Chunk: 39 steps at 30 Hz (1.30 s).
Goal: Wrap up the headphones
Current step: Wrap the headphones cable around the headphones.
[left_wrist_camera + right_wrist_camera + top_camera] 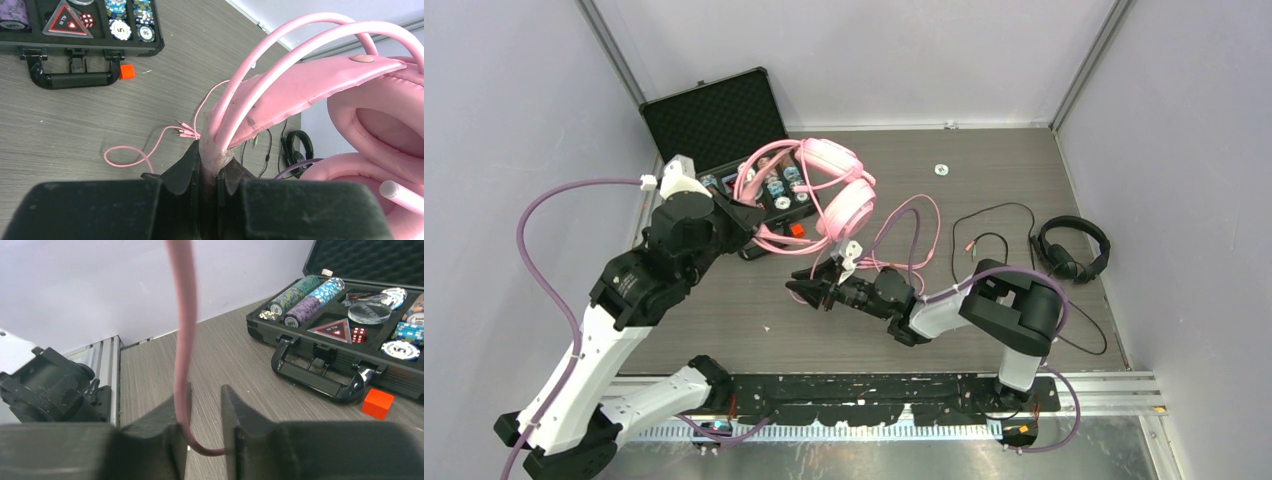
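Note:
The pink headphones (839, 185) hang above the table's middle, and my left gripper (749, 215) is shut on the middle of their headband (320, 80); in the left wrist view the band is pinched between the fingers of the left gripper (216, 165). Their pink cable (909, 225) trails in loops to the right over the table. My right gripper (809, 290) is below the headset with its jaws apart. The pink cable (182, 340) runs loosely through the gap of the right gripper (206, 390), resting against one finger. The black headphones (1074, 248) lie at the right with their thin black cable.
An open black case (714, 115) of poker chips stands at the back left, its handle (325, 375) facing the table's middle. An orange cube (796, 230) lies beside the handle. A small white disc (941, 169) lies near the back wall.

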Tool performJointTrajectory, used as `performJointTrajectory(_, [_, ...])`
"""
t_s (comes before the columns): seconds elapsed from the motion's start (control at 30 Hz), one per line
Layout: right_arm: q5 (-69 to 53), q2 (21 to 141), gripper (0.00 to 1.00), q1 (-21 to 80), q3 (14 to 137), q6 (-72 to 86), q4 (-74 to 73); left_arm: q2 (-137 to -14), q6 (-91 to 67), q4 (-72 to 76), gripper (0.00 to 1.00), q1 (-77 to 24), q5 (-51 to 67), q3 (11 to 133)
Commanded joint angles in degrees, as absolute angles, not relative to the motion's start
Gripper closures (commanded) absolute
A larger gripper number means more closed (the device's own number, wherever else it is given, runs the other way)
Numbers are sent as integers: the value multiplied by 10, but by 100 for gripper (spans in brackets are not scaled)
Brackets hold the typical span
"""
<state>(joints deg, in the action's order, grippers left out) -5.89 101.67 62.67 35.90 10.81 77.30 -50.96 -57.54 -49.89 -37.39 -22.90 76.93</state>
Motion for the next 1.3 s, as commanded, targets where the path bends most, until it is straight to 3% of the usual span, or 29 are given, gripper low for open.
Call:
performJointTrajectory(0.0, [-88,1027,78,628,376,115,824,-491,-609,-412,100,-372,-224,803])
performJointTrajectory(0.1, [-91,1021,98,628,359,125,825,-490,-603,-399,100,-373,-227,802])
performJointTrajectory(0.13, [-91,1016,99,628,348,128,824,-492,-595,-396,100,-372,-231,805])
performJointTrajectory(0.6, [-65,956,100,628,248,160,824,-530,-564,-367,100,-372,-245,843])
performJointTrajectory(0.87, [40,917,100,593,220,162,824,-516,-525,-403,100,-372,-109,849])
performJointTrajectory(1.27, [10,800,96,480,187,207,824,-522,-394,-468,100,-372,147,854])
